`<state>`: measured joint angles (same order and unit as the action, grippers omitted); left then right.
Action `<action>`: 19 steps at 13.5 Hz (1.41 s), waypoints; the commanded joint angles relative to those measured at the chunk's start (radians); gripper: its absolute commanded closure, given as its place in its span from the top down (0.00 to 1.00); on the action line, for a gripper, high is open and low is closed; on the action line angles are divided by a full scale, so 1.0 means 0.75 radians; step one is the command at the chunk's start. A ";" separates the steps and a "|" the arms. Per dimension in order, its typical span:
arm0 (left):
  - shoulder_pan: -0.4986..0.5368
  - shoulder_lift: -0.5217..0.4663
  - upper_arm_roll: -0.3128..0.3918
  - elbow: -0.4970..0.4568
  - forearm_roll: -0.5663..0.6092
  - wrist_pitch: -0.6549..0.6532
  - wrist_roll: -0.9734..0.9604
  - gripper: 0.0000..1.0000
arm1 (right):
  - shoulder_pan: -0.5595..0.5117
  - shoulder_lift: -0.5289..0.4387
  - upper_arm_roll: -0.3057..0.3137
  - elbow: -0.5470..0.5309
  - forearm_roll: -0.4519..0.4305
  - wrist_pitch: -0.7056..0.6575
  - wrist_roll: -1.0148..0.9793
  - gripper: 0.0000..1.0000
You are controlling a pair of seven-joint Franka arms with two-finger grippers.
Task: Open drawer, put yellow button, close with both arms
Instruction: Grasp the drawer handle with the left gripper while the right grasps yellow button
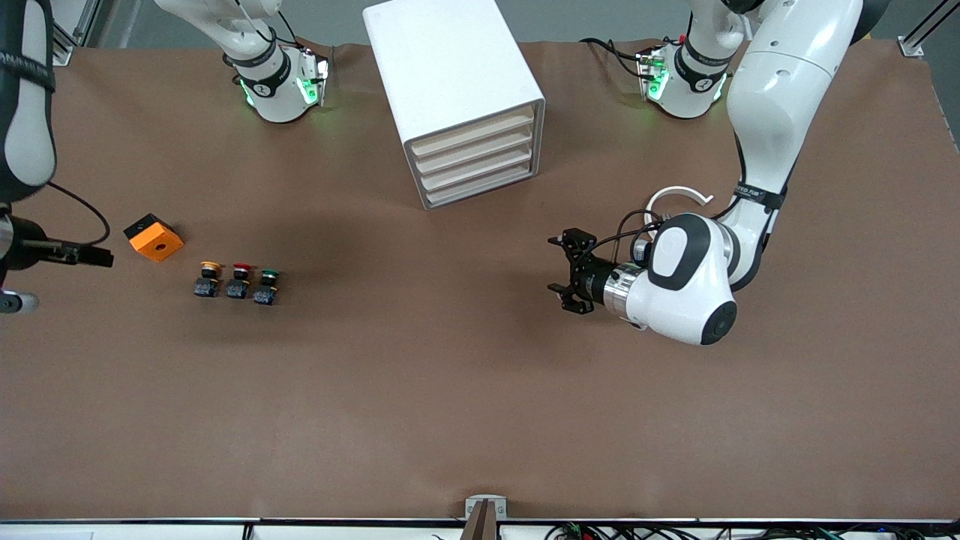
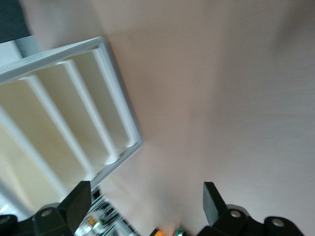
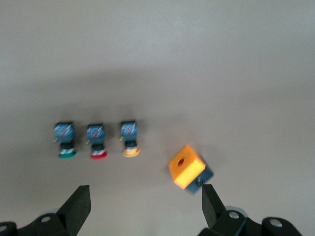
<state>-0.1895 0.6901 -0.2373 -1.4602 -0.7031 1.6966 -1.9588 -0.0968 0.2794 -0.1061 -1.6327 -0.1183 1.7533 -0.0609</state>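
While bent low, left end effector (image 1: 564, 271) agape

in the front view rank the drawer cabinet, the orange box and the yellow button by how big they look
1. Drawer cabinet, by far the largest.
2. Orange box.
3. Yellow button, the smallest.
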 commanded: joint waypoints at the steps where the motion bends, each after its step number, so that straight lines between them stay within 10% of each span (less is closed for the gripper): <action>1: -0.050 0.031 -0.003 0.022 -0.085 -0.128 -0.037 1.00 | -0.067 -0.013 0.019 -0.221 -0.041 0.279 -0.090 1.00; 10: -0.189 0.139 -0.003 0.024 -0.326 -0.249 -0.380 0.99 | -0.059 0.186 0.031 -0.433 0.000 0.677 -0.093 1.00; 15: -0.238 0.154 -0.003 0.028 -0.363 -0.401 -0.497 0.67 | -0.018 0.247 0.033 -0.476 0.053 0.714 -0.162 1.00; 19: -0.306 0.182 -0.003 0.026 -0.378 -0.483 -0.509 0.64 | -0.010 0.282 0.033 -0.510 0.115 0.740 -0.234 1.00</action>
<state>-0.3922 0.8033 -0.2411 -1.4602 -0.9627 1.3639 -2.3189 -0.1033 0.4907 -0.0784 -1.9911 -0.0550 2.2886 -0.2022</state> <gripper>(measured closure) 0.361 0.000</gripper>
